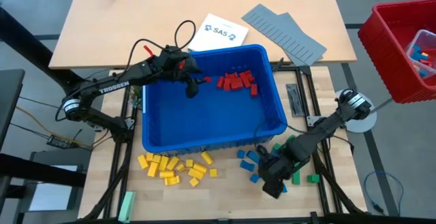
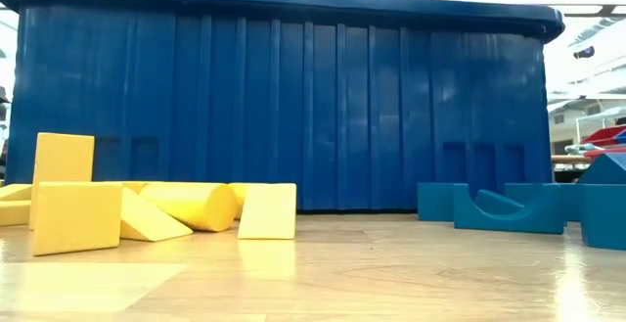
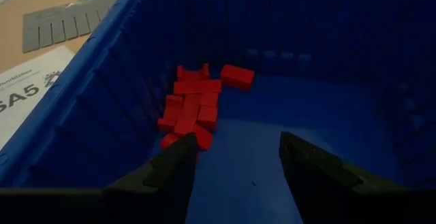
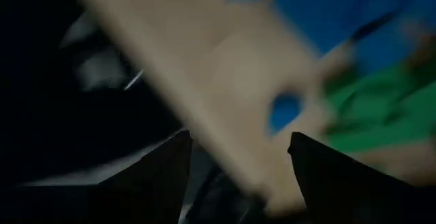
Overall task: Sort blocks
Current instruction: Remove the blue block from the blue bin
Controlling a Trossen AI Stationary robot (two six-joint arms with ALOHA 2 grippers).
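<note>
A pile of red blocks (image 1: 236,82) lies on the floor of the blue bin (image 1: 204,125), near its far right corner; the left wrist view shows the red blocks (image 3: 194,105) too. My left gripper (image 1: 193,88) hangs open over the bin's far part (image 3: 235,142), holding nothing. Yellow blocks (image 1: 174,168) lie on the table before the bin's near left side, blue blocks (image 1: 251,163) and green blocks (image 1: 300,175) before its near right. My right gripper (image 1: 268,183) points down over the table's near edge beside the blue blocks, open (image 4: 238,139), with nothing between its fingers.
A red bin (image 1: 398,54) holding mixed blocks stands off the table's right side. Grey ridged panels (image 1: 286,30) and a printed sheet (image 1: 216,32) lie behind the blue bin. A pale green bar (image 1: 127,205) sits at the near left. The low view shows yellow pieces (image 2: 147,209) and blue pieces (image 2: 509,209).
</note>
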